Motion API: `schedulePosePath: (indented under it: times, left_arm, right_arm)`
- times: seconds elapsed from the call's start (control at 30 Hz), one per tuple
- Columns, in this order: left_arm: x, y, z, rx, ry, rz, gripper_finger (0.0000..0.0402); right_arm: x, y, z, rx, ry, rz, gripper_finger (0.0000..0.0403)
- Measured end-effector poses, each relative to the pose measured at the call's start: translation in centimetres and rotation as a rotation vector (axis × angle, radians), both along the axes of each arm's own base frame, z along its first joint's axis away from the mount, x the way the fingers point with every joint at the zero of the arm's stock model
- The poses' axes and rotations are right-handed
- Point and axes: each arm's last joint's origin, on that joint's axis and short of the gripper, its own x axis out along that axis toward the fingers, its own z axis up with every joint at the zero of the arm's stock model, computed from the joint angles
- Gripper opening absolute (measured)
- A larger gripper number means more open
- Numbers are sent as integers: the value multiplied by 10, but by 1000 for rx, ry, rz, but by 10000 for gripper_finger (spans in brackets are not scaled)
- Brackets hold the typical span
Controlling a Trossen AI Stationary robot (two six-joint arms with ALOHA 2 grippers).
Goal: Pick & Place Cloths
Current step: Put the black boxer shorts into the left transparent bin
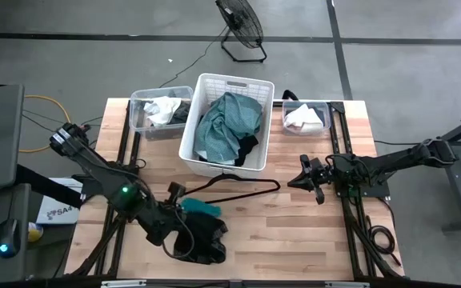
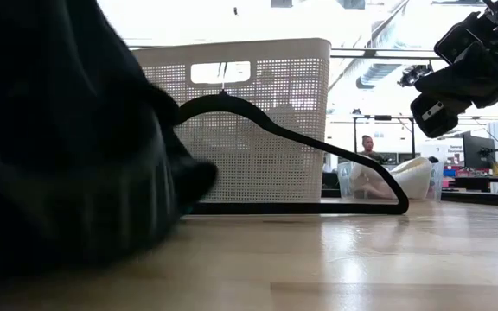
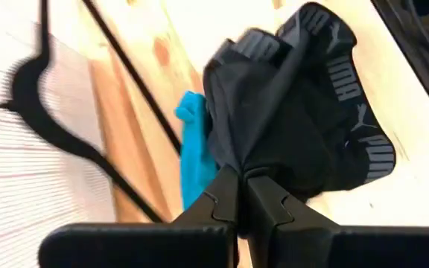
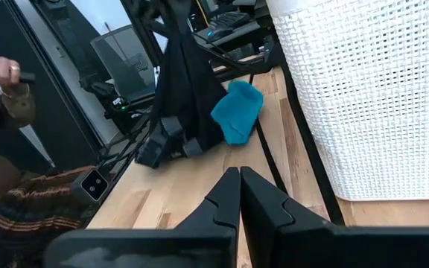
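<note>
left wrist view: we see our left gripper point(image 3: 242, 195) clamped on the black fabric garment with a grey printed waistband point(image 3: 296, 112), near the table's front edge.
step: we judge the pick made; next comes a lift over the white perforated plastic basket point(image 1: 190, 132).
high view only: our right gripper point(image 1: 310, 178), fingers together, waits mid-table.
right wrist view only: small bright teal cloth point(image 4: 238, 110) hangs against the garment.
</note>
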Motion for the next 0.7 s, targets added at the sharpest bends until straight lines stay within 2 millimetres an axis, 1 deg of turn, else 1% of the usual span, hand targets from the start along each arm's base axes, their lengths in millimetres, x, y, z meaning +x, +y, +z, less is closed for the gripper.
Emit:
schedulePosePath:
  times: [0.1,0.23,0.3,0.53,0.7]
  left_arm:
    - [-3,3,29,-4,-30,9,0]
    - [-8,9,68,10,-114,44,0]
    - [-11,13,88,15,-173,63,0]
    - [-22,29,146,95,-399,103,0]
    - [-36,44,186,139,-567,196,0]
  right_arm:
    - [0,0,0,0,-1,0,3]
    - [0,0,0,0,0,1,3]
    - [0,0,0,0,-1,0,3]
    - [0,0,0,0,0,0,3]
    - [0,0,0,0,0,1,3]
